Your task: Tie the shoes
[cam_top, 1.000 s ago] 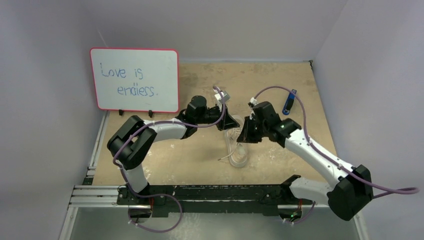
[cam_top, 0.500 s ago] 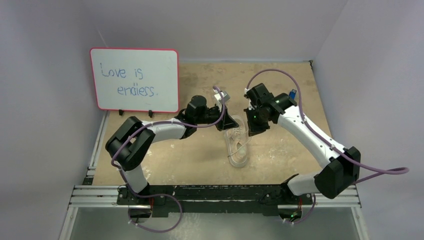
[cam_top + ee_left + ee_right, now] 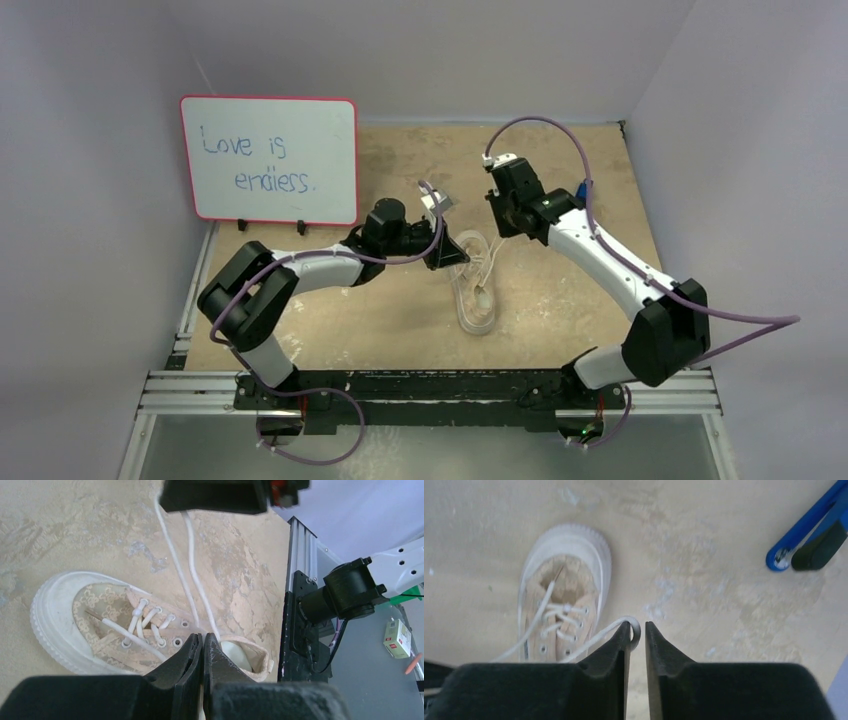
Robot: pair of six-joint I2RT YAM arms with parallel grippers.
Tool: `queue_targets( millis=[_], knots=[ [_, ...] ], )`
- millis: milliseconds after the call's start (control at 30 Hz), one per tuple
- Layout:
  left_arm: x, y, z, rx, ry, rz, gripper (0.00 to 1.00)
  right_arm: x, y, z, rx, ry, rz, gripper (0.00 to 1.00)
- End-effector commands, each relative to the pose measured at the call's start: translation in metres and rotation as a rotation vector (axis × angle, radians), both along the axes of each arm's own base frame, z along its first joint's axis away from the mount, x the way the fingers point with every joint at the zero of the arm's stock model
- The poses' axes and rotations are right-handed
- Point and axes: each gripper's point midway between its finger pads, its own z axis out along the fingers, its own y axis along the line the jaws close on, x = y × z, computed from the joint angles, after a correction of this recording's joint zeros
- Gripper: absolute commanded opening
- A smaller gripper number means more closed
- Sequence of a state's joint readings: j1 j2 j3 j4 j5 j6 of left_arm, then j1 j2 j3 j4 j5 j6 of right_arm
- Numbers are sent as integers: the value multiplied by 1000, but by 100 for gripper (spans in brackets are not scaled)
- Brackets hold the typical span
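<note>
Pale walls close in a worn table (image 3: 560, 290), where the shoe (image 3: 478, 300) lies right of the whiteboard (image 3: 270, 160), nearer the arms, its laces (image 3: 599, 636) drawn out but, I judge, no knot yet formed. The left end effector (image 3: 202, 639) pinches lace, jaws nearly closed, and the right end effector (image 3: 638, 627) is opening, a loop of lace at one fingertip; only the left wrist view shows two strands stretched between them.

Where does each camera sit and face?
Top external: above, behind the bases, looking down on both arms and the pale pink-beige low sneaker.
Left wrist: on that arm, down past the left tool onto the sneaker.
Right wrist: on that arm, down past the right tool at its toe.
Shared: sneaker, thin white laces.
</note>
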State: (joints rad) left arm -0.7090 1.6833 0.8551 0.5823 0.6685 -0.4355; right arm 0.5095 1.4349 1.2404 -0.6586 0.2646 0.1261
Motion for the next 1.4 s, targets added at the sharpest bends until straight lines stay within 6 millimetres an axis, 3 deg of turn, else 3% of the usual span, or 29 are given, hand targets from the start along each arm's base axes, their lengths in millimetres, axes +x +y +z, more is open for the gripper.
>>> queue_targets(
  millis=[0, 67, 167, 233, 300, 400, 600, 700, 767, 867, 1100, 1367],
  knots=[
    [2, 5, 20, -47, -58, 25, 0, 66, 15, 34, 38, -321, 7, 26],
    [2, 5, 17, -40, -52, 32, 0, 76, 13, 27, 9, -327, -3, 36],
    [5, 6, 12, -29, -45, 41, 0, 83, -11, 9, -54, -264, -87, 54],
    [5, 5, 9, -21, -46, 38, 0, 71, -37, -10, -23, -87, -183, 56],
    [6, 5, 7, -11, -49, 38, 0, 34, -48, -37, 63, 172, -235, 57],
    [8, 5, 3, 10, -57, 35, 0, -3, -31, -53, 204, 323, -146, 58],
    [13, 0, 0, 34, -47, 16, 0, -28, -2, -63, 484, 467, -170, 58],
    [15, -1, 0, 40, -47, 16, 0, -34, -5, -75, 478, 446, -184, 58],
    [14, -2, 0, 39, -39, 8, 0, -34, -13, -81, 452, 424, -220, 56],
    [13, -2, 4, 33, -38, 5, 0, -30, -22, -91, 365, 401, -114, 48],
    [13, -2, 7, 34, -40, 5, 0, -19, -2, -107, 385, 371, 88, 46],
    [15, 1, 4, 49, -38, 9, 0, -14, 17, -124, 371, 401, 152, 49]
  ],
)
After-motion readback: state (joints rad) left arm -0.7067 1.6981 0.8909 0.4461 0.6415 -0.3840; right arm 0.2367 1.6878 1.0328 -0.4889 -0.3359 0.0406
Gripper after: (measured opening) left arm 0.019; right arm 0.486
